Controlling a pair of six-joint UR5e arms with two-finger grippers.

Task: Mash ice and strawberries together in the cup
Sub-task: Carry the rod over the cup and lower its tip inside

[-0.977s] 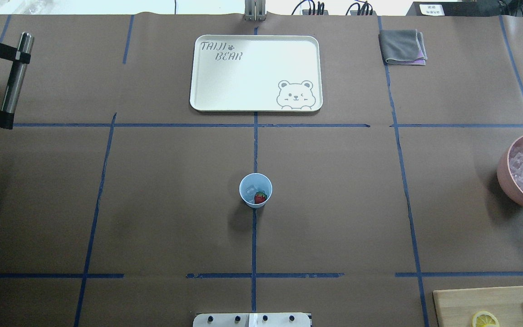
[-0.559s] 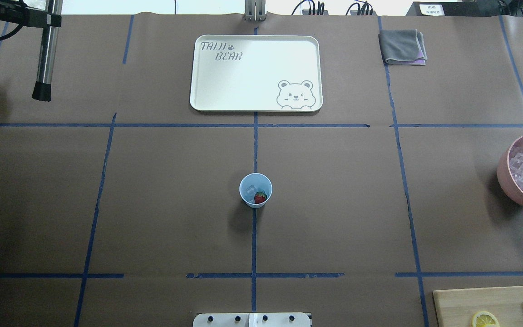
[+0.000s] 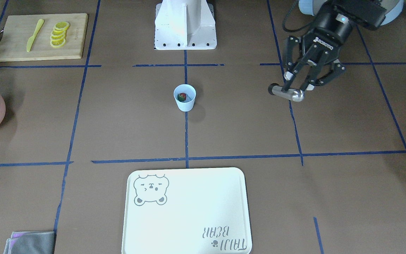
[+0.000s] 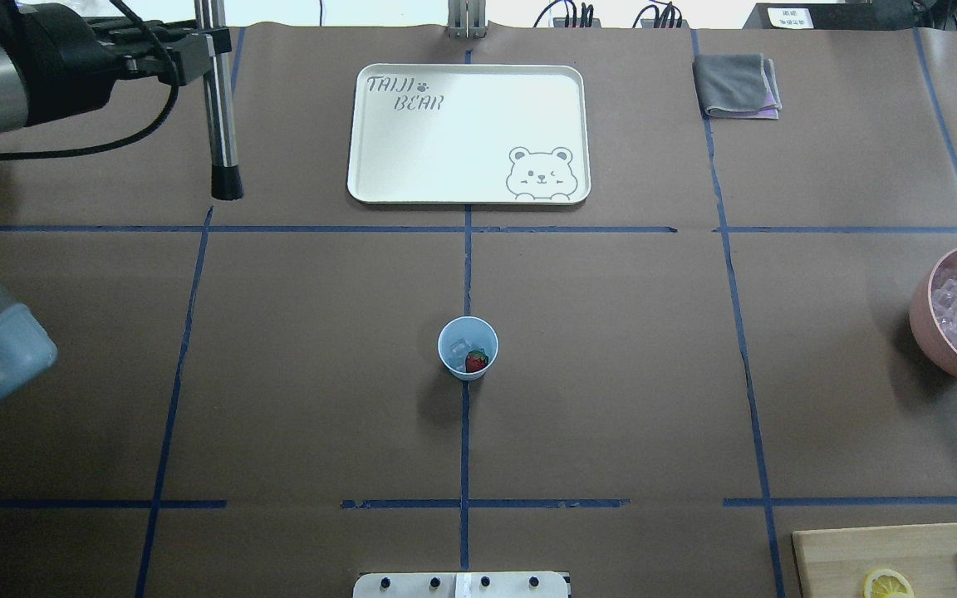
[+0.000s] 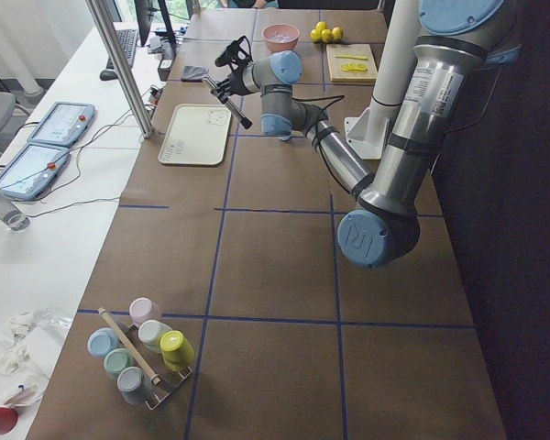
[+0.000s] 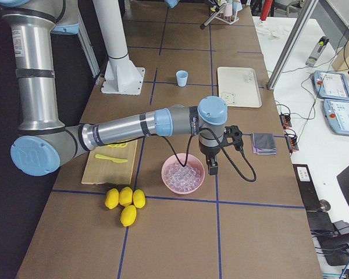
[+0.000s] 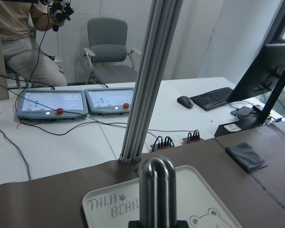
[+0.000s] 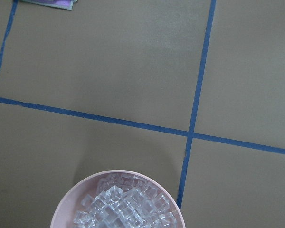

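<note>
Cup (image 4: 468, 348) with strawberry (image 4: 476, 361) and ice (image 4: 460, 344): stood centred on surface (image 4: 611, 374); left pincer (image 3: 296, 84), far left, clamped on muddler (image 4: 221, 124). Could not tell opening of right pincer (image 6: 213, 165). Risked tipping from off-centre, rim-catching plunge.

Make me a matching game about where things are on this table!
Things:
1. strawberry
2. lemon slices
3. metal masher
4. grey cloth

Places:
A. on the wooden board
B. gripped in the left pincer
C. inside the blue cup
D. folded flat on the brown table, beyond the tray's corner

Pairs: 1-C, 2-A, 3-B, 4-D
</note>
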